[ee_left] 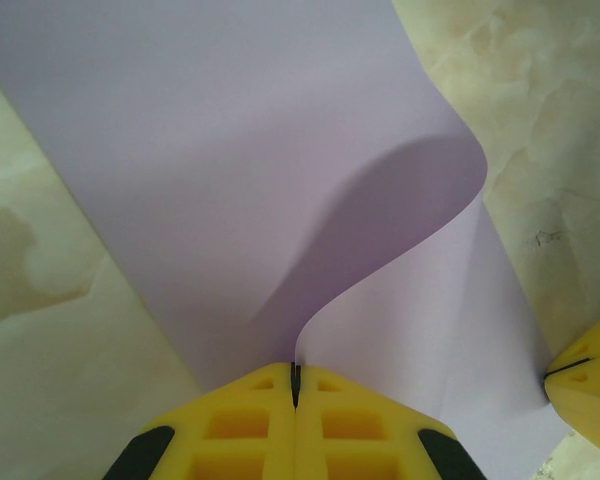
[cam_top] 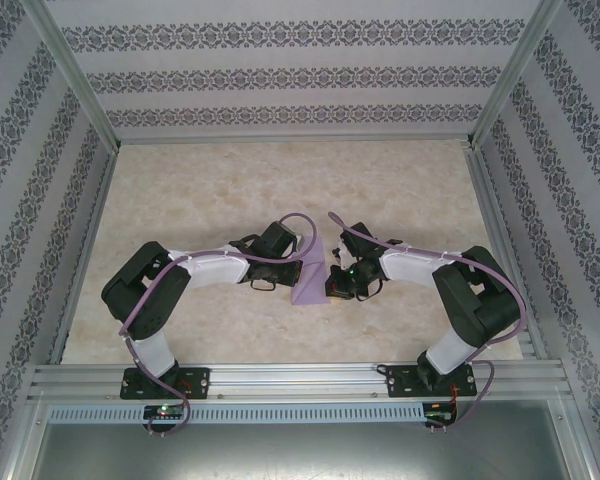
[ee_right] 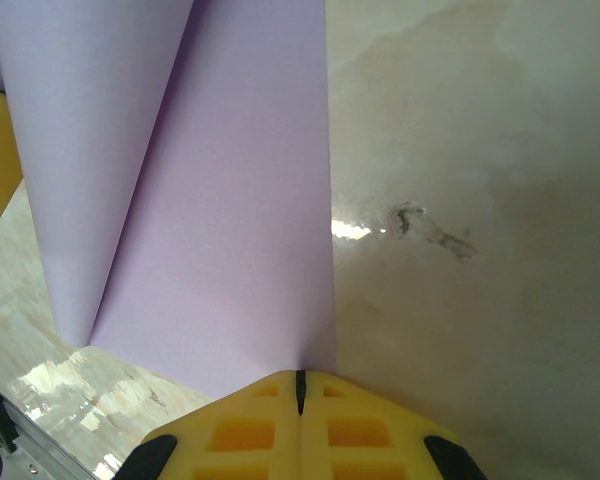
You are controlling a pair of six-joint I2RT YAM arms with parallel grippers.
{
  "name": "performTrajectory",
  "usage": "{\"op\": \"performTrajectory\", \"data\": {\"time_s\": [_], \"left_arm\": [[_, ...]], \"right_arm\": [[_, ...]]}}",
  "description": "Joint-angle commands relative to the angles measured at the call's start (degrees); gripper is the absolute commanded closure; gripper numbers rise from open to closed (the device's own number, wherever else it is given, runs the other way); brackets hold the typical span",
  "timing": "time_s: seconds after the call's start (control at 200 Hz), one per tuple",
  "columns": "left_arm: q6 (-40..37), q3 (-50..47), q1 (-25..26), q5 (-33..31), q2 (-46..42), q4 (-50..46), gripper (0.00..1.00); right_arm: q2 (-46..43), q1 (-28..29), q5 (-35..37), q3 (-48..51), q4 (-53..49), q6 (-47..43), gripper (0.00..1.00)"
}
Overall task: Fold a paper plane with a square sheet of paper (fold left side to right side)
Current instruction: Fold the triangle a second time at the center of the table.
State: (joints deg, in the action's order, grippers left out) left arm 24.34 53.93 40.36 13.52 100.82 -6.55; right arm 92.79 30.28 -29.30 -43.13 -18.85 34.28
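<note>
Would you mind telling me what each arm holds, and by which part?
The square sheet of paper: left gripper pinches its lifted, curling edge; right gripper apparently its corner.

One square sheet of paper (cam_top: pixel 313 272) was present (curled over itself, counted as a single sheet). Two arms were there: left arm (cam_top: pixel 205 268), right arm (cam_top: pixel 420 265). Two end effectors: left end effector (ee_left: pixel 295 378), right end effector (ee_right: pixel 301 382). Each had two yellow fingers (ee_left: pixel 245 425), so four fingers total. One desk (cam_top: pixel 280 180) carried it all.

Square sheet of paper (cam_top: pixel 313 282) on counter (cam_top: pixel 280 190), near its middle; left fingers (ee_left: pixel 245 425) touching sheet's left side, right fingers (ee_right: pixel 245 432) touching its right side.
</note>
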Motion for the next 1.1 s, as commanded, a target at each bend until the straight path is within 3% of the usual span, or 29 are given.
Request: {"op": "performTrajectory", "data": {"time_s": [0.0, 1.099], "left_arm": [[-1.5, 1.4, -0.8, 0.4, 0.5, 1.2, 1.00], [-2.0, 1.8, -0.8, 1.2, 2.6, 1.5, 1.00]], "right_arm": [[1.3, 0.8, 2.2, -0.5, -2.2, -0.8, 1.00], [-1.2, -0.2, 0.3, -1.5, -1.4, -1.1, 1.00]]}}
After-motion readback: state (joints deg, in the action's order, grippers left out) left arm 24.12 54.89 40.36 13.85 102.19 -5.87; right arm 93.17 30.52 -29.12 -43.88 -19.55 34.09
